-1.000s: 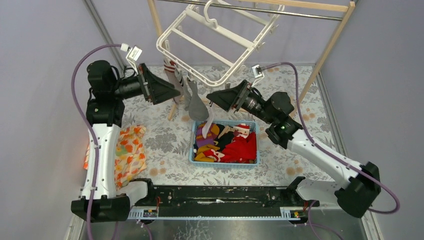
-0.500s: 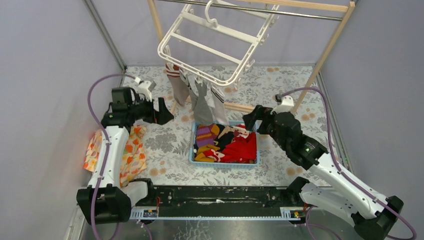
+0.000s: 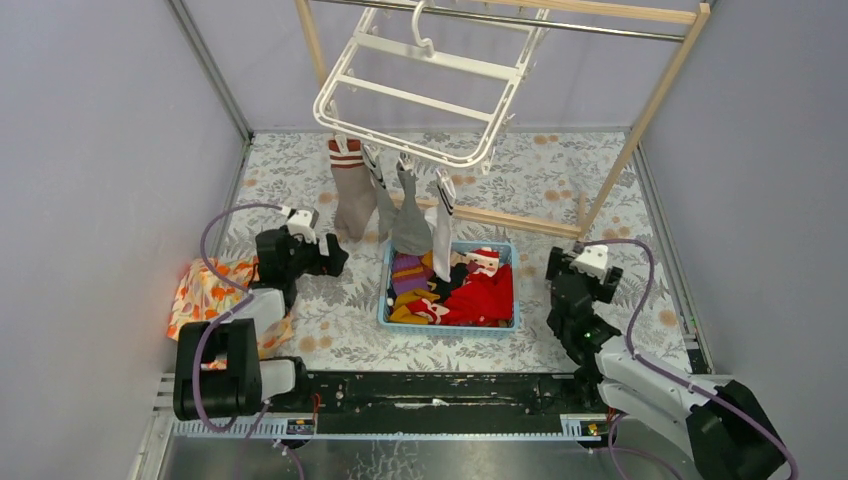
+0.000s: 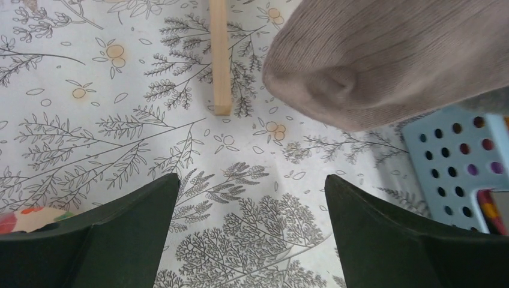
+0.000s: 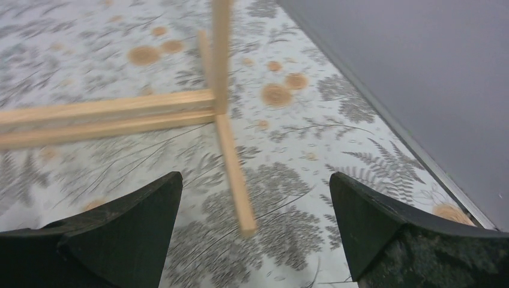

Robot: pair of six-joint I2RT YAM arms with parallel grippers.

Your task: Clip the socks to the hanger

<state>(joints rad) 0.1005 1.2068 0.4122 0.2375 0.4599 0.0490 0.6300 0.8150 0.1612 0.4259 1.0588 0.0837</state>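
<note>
White plastic hanger (image 3: 420, 98) hangs by its hook from the metal rail of the wooden rack (image 3: 660, 90), tilted, with its front edge lowest. All four socks (image 3: 352, 200) are clipped by their cuffs along that front edge, side by side. The dark-red-and-white cuff is at the left end and the whitish sock at the right end. The toes of the right-hand socks hang over the blue basket (image 3: 505, 325), which holds red, orange and purple-striped clothes.

The left gripper (image 3: 335, 255) is low over the floral table cover, just left of the basket. Its fingers are spread, with nothing between them. The left wrist view shows a ribbed grey sock toe (image 4: 390, 60) just above and ahead of the fingers, not touching them.

The right gripper (image 3: 580, 262) is low, right of the basket and near a foot of the rack. Its fingers are also spread and hold nothing.

An orange-patterned cloth (image 3: 205, 295) lies at the left edge of the table.
</note>
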